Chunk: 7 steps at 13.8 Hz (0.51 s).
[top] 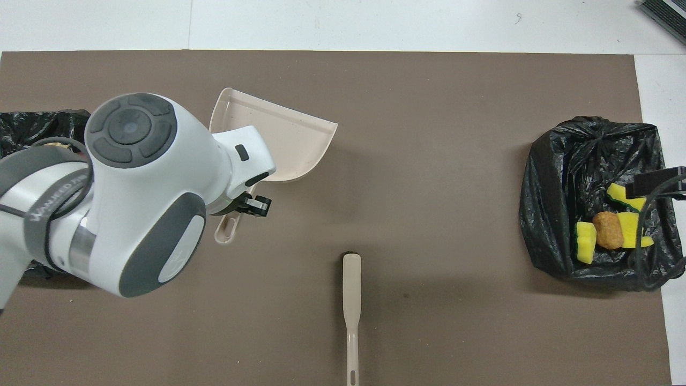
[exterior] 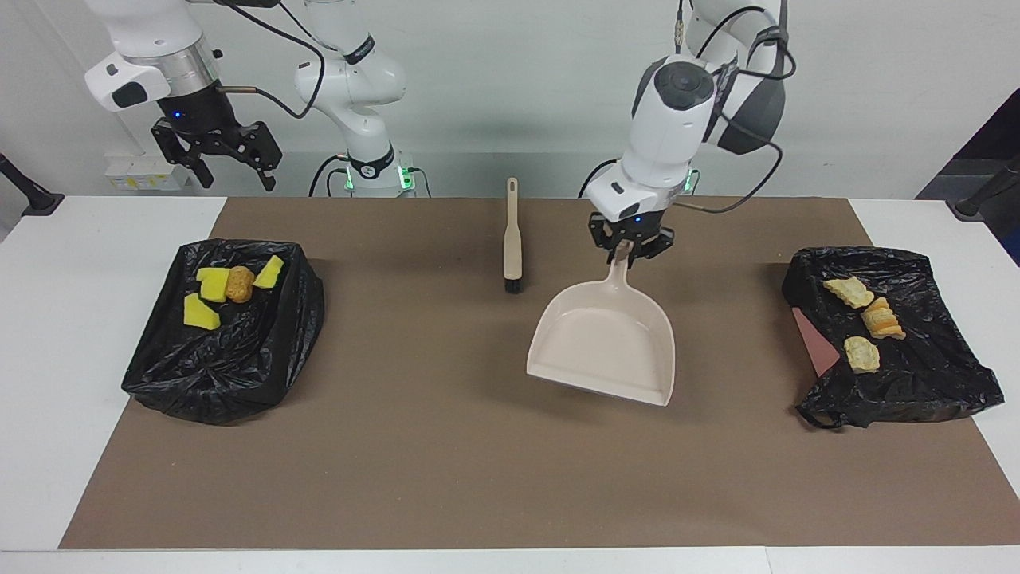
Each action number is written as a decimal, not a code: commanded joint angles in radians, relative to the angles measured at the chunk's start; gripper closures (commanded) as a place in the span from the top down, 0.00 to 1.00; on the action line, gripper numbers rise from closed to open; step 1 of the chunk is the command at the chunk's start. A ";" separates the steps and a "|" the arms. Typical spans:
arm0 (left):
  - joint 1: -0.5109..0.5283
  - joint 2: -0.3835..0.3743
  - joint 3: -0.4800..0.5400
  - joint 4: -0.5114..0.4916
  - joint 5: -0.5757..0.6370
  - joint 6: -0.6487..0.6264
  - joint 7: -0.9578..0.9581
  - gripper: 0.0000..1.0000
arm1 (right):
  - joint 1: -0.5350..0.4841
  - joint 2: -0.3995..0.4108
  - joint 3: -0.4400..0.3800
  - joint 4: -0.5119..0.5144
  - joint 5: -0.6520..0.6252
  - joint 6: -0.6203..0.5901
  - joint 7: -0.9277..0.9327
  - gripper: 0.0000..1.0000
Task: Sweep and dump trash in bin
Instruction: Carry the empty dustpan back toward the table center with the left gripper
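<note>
The left gripper [exterior: 629,249] clamped the handle of the smooth beige dustpan [exterior: 606,343] over the brown mat [exterior: 446,446] — the spongy and bread-like trash [exterior: 227,285] lay in two crinkled black bags [exterior: 231,359]; the right gripper [exterior: 231,159] waited open above the table's edge.

The trash lies in two black bin bags at either end of the worktop: three yellow and green sponge bits [exterior: 202,311] around a golden-brown spongy lump [exterior: 239,284] in the bag [exterior: 215,375] at the right arm's end, and three pale striped bread-like pieces [exterior: 875,319] spread in a row in the bag [exterior: 916,383] at the left arm's end
</note>
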 commanded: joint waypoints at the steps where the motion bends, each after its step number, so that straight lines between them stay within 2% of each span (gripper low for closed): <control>1: -0.071 0.087 0.018 0.001 -0.015 0.142 -0.137 0.00 | -0.005 -0.013 -0.005 -0.014 0.006 -0.003 -0.018 1.00; 4: -0.108 0.152 0.018 -0.002 -0.012 0.254 -0.221 0.00 | -0.005 -0.013 -0.004 -0.013 0.004 -0.003 -0.018 1.00; 7: -0.137 0.201 0.018 -0.002 -0.010 0.305 -0.254 0.00 | -0.005 -0.013 -0.004 -0.014 0.004 -0.003 -0.022 1.00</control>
